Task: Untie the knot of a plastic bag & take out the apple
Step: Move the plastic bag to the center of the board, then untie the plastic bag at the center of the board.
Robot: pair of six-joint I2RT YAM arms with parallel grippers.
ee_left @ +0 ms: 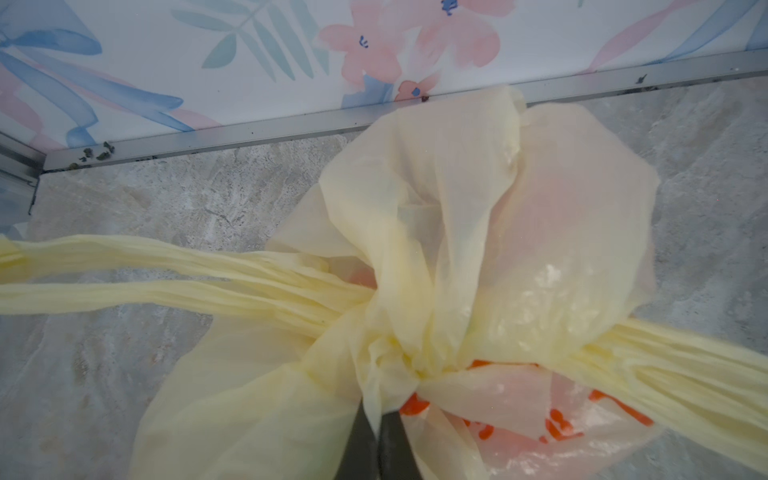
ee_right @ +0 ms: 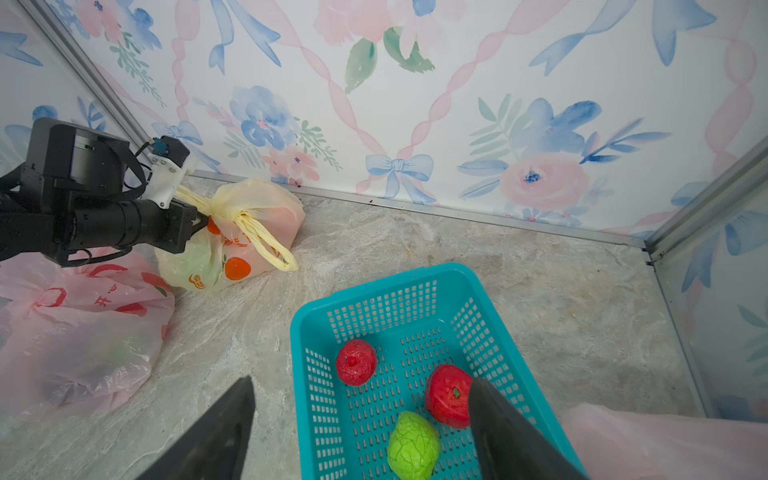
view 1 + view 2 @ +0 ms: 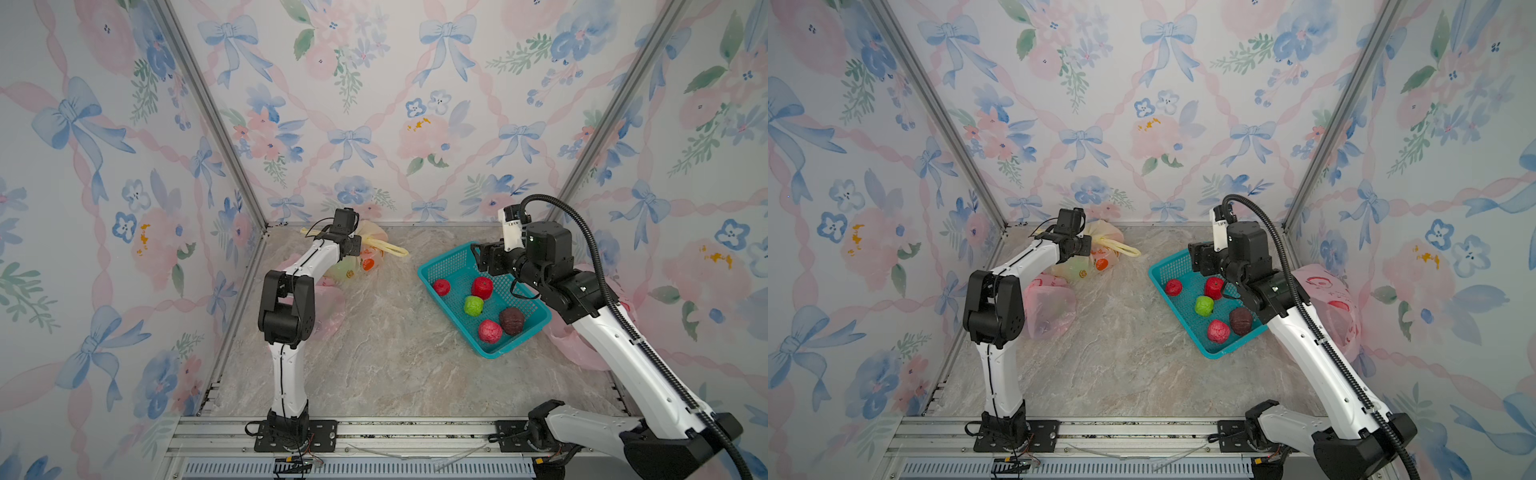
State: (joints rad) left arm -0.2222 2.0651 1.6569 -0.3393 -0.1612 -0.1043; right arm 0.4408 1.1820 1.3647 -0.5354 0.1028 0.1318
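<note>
A knotted yellow plastic bag (image 3: pixel 374 235) (image 3: pixel 1106 237) (image 2: pixel 249 216) with orange print lies near the back wall, its handle loops (image 1: pixel 166 270) spread to both sides. My left gripper (image 1: pixel 380 419) is shut on a fold of plastic right at the knot (image 1: pixel 399 357). A pinkish round shape (image 1: pixel 561 216) shows through the plastic; the apple inside cannot be made out clearly. My right gripper (image 2: pixel 360 380) (image 3: pixel 478 255) hangs open and empty over the back end of the teal basket (image 3: pixel 446 259).
The teal basket (image 3: pixel 1163 266) (image 2: pixel 374 286) holds several red, green and dark fruits. A pink plastic bag (image 3: pixel 1046 307) (image 2: pixel 75 332) lies beside the left arm. Another pink bag (image 3: pixel 1329 299) lies behind the right arm. The back wall stands close behind the yellow bag.
</note>
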